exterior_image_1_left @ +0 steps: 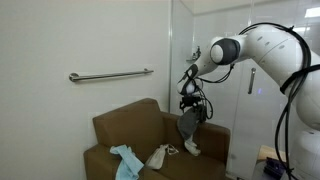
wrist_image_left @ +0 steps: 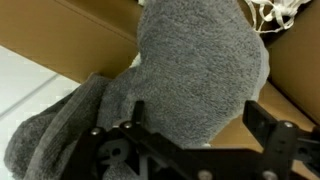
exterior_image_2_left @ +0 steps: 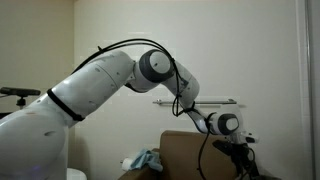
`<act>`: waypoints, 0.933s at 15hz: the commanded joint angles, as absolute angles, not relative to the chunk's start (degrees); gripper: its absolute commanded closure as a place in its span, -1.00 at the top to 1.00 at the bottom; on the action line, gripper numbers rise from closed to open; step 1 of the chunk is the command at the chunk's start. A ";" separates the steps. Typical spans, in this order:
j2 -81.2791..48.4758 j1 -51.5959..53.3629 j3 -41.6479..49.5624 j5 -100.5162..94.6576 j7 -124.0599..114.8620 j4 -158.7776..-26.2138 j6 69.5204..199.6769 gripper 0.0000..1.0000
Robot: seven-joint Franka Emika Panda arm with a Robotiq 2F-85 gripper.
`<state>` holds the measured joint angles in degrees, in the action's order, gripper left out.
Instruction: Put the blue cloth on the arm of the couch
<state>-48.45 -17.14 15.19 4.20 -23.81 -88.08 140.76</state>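
Wall grab bar [exterior_image_1_left: 110,75] above couch [exterior_image_1_left: 125,122]. Blue cloth [exterior_image_1_left: 125,160] lies over the couch's left armrest, with white cloth [exterior_image_1_left: 158,156] just beside it. Gray towel [exterior_image_1_left: 188,126] is heaped over the arm of the couch [exterior_image_1_left: 216,137], directly under gripper [exterior_image_1_left: 191,106], which is released with jaws wide. The arm's outer edge is partly covered by the towel.

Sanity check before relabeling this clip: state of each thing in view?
gripper: fingers open, nothing held, just above the gray cloth
gray cloth: bunched up on the couch, not gripped
blue cloth: crumpled over the left armrest, not yet moved
white mesh item: lying loose on the seat
couch: upright, against the wall
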 commanded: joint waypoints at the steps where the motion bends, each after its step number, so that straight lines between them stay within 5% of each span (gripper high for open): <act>1: -51.85 -17.25 16.18 4.18 -22.76 -81.84 133.96 1.00; 2: -52.55 -17.42 16.07 4.27 -22.64 -80.53 132.62 0.50; 14: -47.19 -14.15 15.56 4.38 -23.45 -84.00 136.04 -0.96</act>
<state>-52.71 -15.81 15.60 4.13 -23.89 -78.29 134.03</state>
